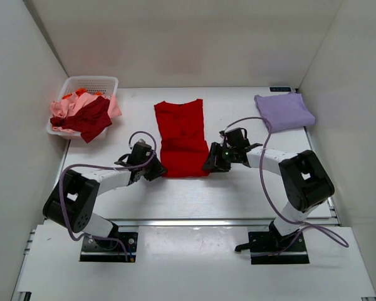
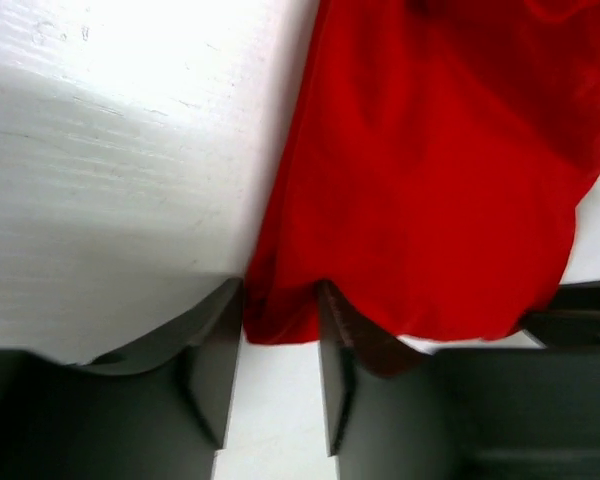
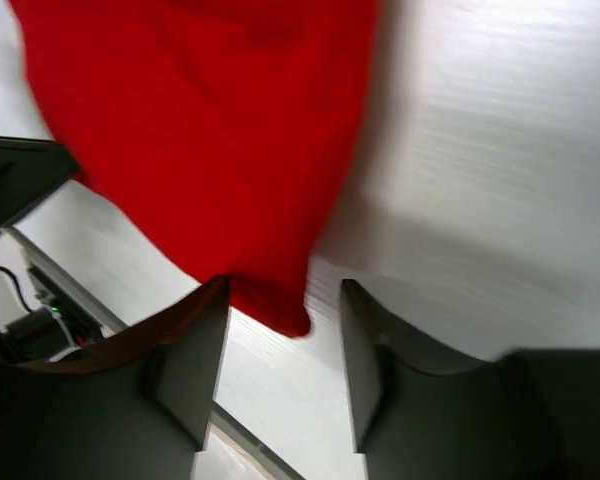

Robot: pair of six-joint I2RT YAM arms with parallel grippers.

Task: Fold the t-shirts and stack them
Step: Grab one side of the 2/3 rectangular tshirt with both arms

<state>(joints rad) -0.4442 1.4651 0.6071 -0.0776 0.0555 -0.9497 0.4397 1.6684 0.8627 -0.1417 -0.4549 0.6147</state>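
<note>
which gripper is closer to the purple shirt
Right. The right gripper is at the near right corner of the red shirt, the folded purple shirt lying beyond it to the right. The left gripper is at the red shirt's near left corner, farther off.

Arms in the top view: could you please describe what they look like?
Both the left arm and right arm have white links between bulky black joints, on black base plates. A lilac cable loops along each. Each ends in flat dark fingers; a small green light glows near the right wrist.
</note>
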